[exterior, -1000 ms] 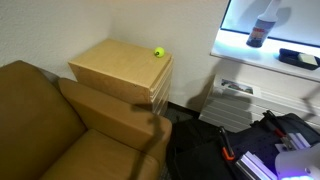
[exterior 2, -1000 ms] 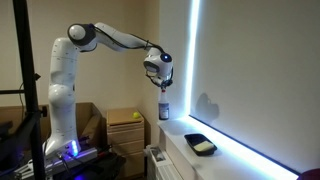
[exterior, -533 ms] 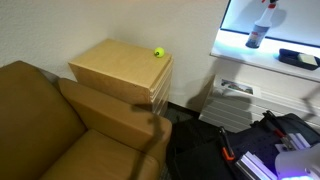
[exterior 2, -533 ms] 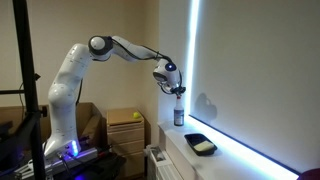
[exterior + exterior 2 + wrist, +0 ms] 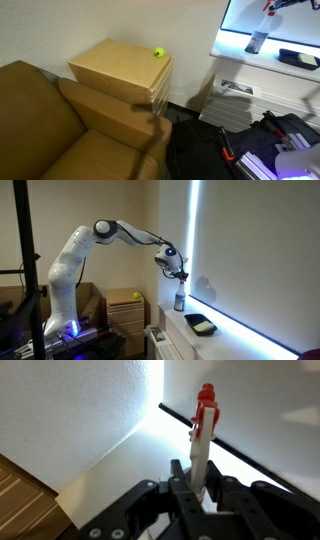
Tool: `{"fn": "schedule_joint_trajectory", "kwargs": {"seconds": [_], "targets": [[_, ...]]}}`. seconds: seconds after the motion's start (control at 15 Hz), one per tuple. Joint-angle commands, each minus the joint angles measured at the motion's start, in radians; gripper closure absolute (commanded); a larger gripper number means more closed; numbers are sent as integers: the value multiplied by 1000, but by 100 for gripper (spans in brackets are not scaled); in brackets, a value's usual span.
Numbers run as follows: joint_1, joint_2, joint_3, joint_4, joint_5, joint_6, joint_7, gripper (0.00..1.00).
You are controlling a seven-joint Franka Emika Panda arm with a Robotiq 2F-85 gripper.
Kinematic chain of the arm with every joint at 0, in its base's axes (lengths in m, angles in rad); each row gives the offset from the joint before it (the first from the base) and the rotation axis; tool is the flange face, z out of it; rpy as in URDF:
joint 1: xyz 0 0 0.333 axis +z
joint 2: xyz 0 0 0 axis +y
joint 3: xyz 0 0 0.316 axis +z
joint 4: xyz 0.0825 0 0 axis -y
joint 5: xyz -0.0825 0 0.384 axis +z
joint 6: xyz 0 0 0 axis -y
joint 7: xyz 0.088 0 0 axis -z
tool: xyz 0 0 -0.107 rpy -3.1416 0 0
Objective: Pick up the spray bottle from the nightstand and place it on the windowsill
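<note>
The spray bottle [image 5: 258,38] stands upright on the white windowsill [image 5: 232,50], clear with a red trigger sprayer on top. It also shows in the other exterior view [image 5: 179,301]. My gripper [image 5: 177,276] is at the bottle's top and enters an exterior view at the upper right [image 5: 283,5]. In the wrist view my gripper [image 5: 194,464] has its jaws closed around the bottle's white neck [image 5: 201,448], with the red sprayer just beyond. The tan nightstand [image 5: 115,65] stands bare apart from a ball.
A yellow-green ball [image 5: 158,52] lies on the nightstand. A black tray [image 5: 200,325] sits on the sill just beside the bottle. A brown couch [image 5: 50,130] stands beside the nightstand. A white slatted heater [image 5: 232,98] is under the sill.
My gripper carried the bottle further along the sill toward the window and lowered it; the bottle's base now rests on the ledge.
</note>
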Motion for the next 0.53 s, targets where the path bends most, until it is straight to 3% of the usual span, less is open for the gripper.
{"fn": "schedule_joint_trajectory", "kwargs": {"seconds": [0.0,0.27,0.47], "targets": [[-17,-35,35,-32,12,-1,2,54],[25,-161,33,-112,-104,-65,-22,27],[64,-303,4,-180,-305,-99,3,5]]}}
